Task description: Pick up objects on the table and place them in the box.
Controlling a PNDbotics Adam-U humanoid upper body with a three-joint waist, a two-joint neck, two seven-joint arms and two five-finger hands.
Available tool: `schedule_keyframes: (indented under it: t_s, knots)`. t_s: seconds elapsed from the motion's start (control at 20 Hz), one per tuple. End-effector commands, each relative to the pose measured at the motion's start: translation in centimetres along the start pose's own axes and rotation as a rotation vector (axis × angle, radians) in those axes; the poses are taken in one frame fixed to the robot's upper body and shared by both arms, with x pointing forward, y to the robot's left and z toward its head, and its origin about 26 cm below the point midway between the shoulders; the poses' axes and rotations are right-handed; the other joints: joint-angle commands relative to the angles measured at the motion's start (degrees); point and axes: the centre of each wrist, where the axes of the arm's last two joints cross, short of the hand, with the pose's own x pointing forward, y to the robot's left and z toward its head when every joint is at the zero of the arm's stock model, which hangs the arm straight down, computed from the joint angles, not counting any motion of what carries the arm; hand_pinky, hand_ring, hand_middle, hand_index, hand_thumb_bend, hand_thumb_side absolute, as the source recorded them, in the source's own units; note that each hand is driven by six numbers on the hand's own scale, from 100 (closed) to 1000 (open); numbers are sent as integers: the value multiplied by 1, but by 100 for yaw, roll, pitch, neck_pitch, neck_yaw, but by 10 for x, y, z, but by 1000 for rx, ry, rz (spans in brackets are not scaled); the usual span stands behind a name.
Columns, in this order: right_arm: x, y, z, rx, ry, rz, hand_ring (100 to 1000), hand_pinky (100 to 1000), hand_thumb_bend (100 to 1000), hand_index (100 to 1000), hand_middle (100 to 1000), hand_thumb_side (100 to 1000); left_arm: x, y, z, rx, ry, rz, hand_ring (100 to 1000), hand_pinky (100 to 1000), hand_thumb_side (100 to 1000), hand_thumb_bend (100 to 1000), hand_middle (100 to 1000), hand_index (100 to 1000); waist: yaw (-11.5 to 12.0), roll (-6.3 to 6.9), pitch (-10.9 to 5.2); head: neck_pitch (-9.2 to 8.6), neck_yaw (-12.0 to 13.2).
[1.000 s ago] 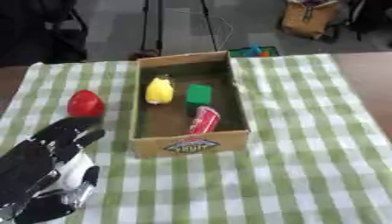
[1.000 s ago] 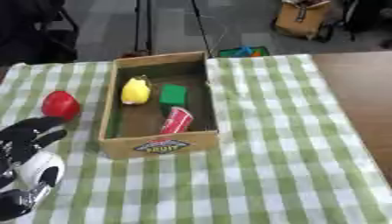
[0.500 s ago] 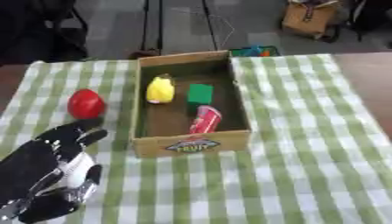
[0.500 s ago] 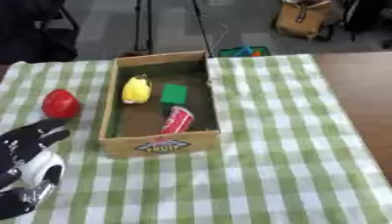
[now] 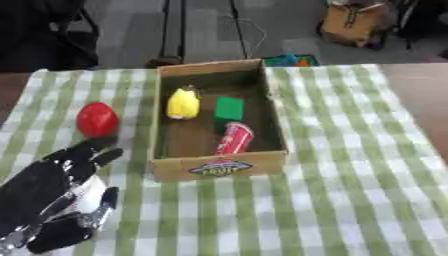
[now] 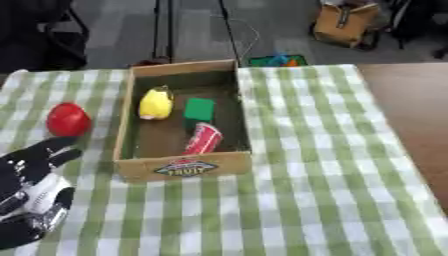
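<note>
An open brown cardboard box point(image 5: 218, 165) sits at frame centre, holding a yellow rounded object point(image 5: 183, 103) upper left, a green block point(image 5: 229, 108) beside it, and a red can point(image 5: 234, 139) lying tilted below. A round red object point(image 5: 96, 119) lies on the cloth left of the box.

Left hand point(image 5: 54, 192) at lower left corner, black with silver at the wrist, fingers straight and spread, pointing right and slightly forward, holding nothing. Right hand out of view.

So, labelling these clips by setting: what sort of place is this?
Probably a lab or workshop: a checked tablecloth bearing a cardboard box, stand legs and a bag on grey floor behind.
</note>
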Motion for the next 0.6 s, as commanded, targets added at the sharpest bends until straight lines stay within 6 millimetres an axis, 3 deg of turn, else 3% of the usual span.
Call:
schedule_keyframes:
  t_s: [0.05,0.1,0.25,0.6]
  knots:
    - [5,-1,-9,-16,-37,-14,543,547,100,562,513,738,-3,7,-2,-12,4,-21,1000,880,917,100,1000,1000,-3,-12,-89,-75,20]
    - [5,0,-9,-17,-37,-15,543,547,100,562,513,738,-4,7,-2,-19,10,-25,1000,880,917,100,1000,1000,-4,-14,-88,-79,20]
    - [5,0,-9,-19,-35,-16,538,546,100,560,508,739,-6,7,-2,-30,25,-62,1000,992,931,100,1000,1000,-6,-20,-81,-95,19]
    - [5,0,-9,-20,-33,-18,534,546,100,559,503,739,-7,9,-1,-48,39,-149,1000,1000,921,100,1000,1000,2,-33,-68,-115,18]
